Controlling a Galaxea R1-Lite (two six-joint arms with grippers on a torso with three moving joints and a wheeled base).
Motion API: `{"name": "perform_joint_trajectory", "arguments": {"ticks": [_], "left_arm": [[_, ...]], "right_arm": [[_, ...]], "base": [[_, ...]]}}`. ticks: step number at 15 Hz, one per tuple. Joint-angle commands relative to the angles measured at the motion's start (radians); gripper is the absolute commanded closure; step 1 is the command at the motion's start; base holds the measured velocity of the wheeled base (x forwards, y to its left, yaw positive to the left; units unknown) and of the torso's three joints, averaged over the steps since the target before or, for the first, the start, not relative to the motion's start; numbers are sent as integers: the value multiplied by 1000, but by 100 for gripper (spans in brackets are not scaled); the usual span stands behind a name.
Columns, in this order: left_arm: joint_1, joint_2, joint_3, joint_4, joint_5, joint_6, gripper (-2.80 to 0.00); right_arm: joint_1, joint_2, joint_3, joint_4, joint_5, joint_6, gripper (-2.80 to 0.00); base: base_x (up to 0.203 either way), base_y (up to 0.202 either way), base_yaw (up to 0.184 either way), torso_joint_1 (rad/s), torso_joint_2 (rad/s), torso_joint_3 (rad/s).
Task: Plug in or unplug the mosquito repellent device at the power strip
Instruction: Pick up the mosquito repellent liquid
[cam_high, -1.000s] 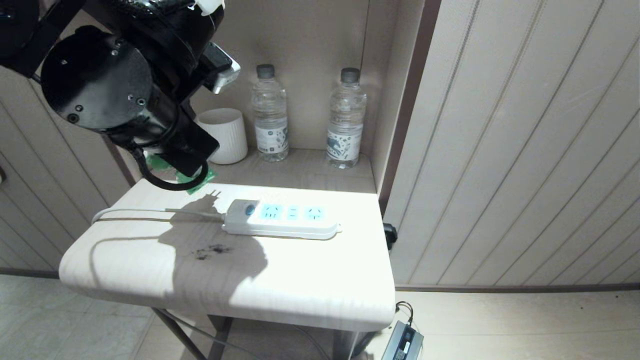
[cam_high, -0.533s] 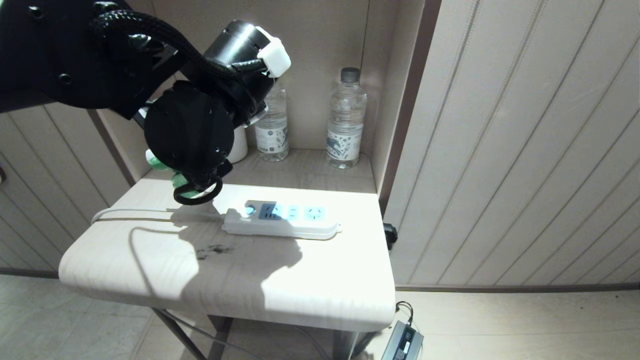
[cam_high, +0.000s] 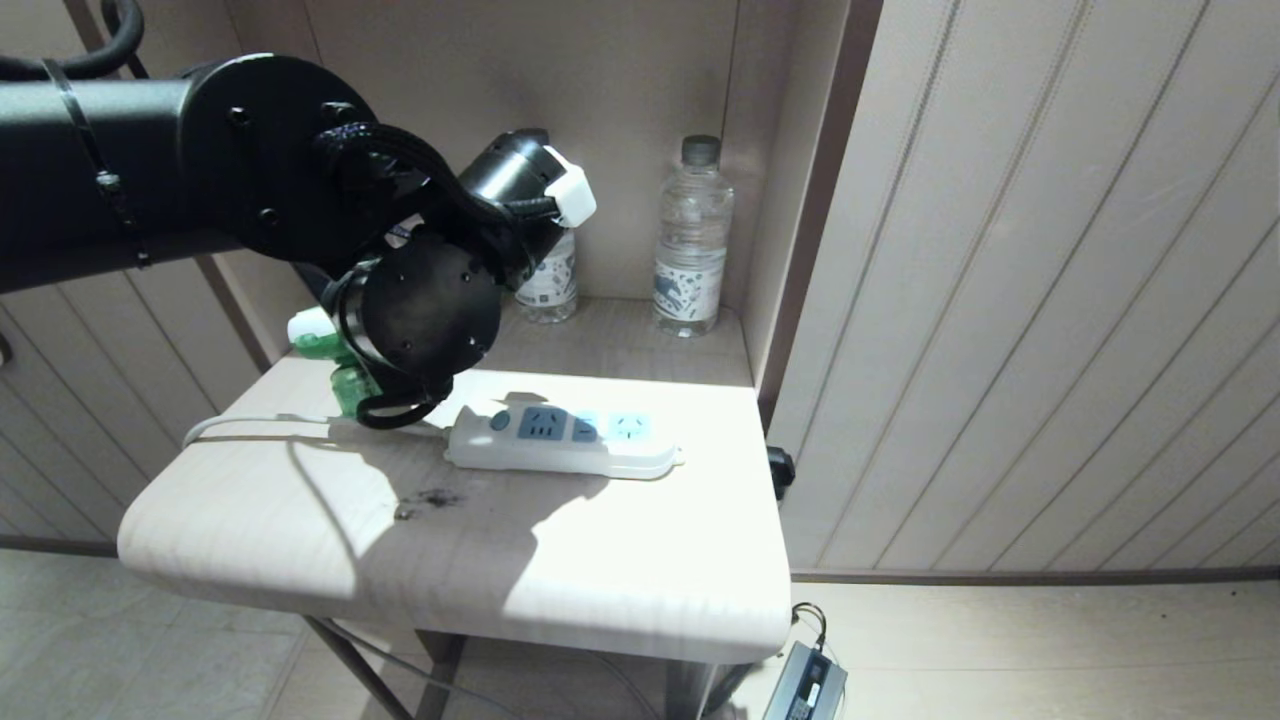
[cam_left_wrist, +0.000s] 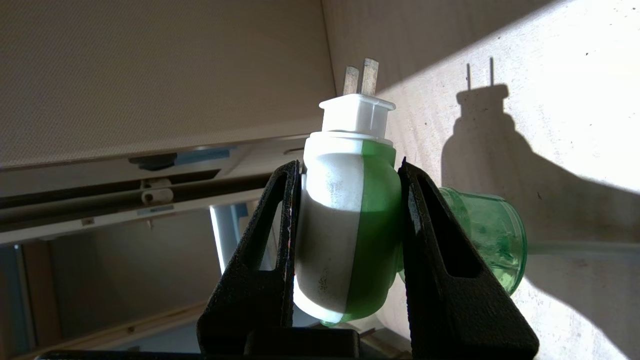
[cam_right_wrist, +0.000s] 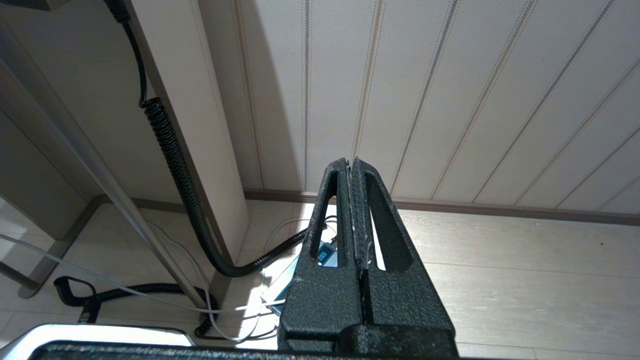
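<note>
In your head view, the left gripper (cam_high: 345, 385) sits low over the left far part of the worktop (cam_high: 560, 560), mostly hidden behind its own black wrist. The mosquito repellent device (cam_high: 325, 345) shows green and white at the wrist's left edge, held above the worktop, just left of the power strip (cam_high: 560, 442) and apart from it. The strip lies flat across the middle of the worktop, its sockets bare, its white cord (cam_high: 250, 425) running off to the left. One water bottle (cam_high: 690, 240) stands in the far alcove; a second bottle (cam_high: 548, 285) is half hidden behind the arm.

Your left wrist view shows the jaws clamped on either side of the device's (cam_left_wrist: 350, 235) green-and-white head, its two plug prongs (cam_left_wrist: 361, 76) pointing away from the gripper (cam_left_wrist: 350, 230), with the translucent bottle sticking out sideways.

Your right wrist view shows the right gripper (cam_right_wrist: 352, 210) hanging above the floor (cam_right_wrist: 525, 265) near the panelled wall, jaws pressed together and holding nothing.
</note>
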Motion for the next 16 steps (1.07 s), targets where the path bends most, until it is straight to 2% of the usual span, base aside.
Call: {"name": "perform_joint_trajectory", "arguments": {"ticks": [1,3,5,13,16], "left_arm": [[11,27,0,4,9,1,0],[13,29,0,3,10,0,0],[38,64,0,-40,44,0,0],[61,88,9,-58,120,2,0],[61,95,36,-66,167,9,0]], "right_arm": [[0,1,0,0,0,-1,0],[0,1,0,0,0,-1,0],[0,1,0,1,0,-1,0],[1,1,0,1,0,0,0],[1,1,0,0,0,0,0]], "base": [[0,0,0,0,0,0],[0,0,0,0,0,0],[0,0,0,0,0,0],[0,0,0,0,0,0],[0,0,0,0,0,0]]}}
